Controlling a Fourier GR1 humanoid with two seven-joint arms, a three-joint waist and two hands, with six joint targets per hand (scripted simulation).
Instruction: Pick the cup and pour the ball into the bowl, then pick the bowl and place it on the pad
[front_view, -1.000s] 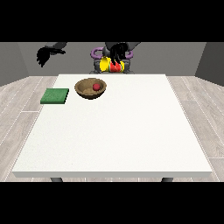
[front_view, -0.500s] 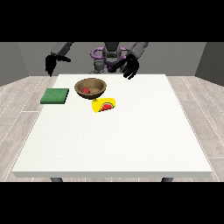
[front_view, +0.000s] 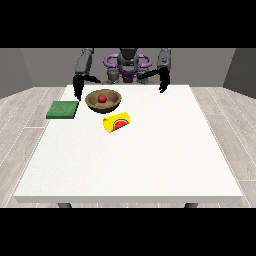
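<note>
A brown wooden bowl (front_view: 103, 101) stands on the white table (front_view: 150, 155) near its far edge, with a red ball (front_view: 102, 98) inside it. A yellow cup (front_view: 116, 122) with a watermelon picture lies on its side just in front of the bowl, apart from both hands. The green pad (front_view: 63, 109) lies flat to the left of the bowl. The hand at the view's left (front_view: 78, 87) hangs above the table's far left corner, between pad and bowl, holding nothing. The hand at the view's right (front_view: 163, 83) hangs over the far edge, right of the bowl, also holding nothing.
The robot's torso (front_view: 127, 67) stands behind the table's far edge. Wooden floor surrounds the table.
Both arms have dropped from raised poses to hang down at the table's far edge. The cup, held up in front of the robot's chest earlier, now lies tipped over on the table.
</note>
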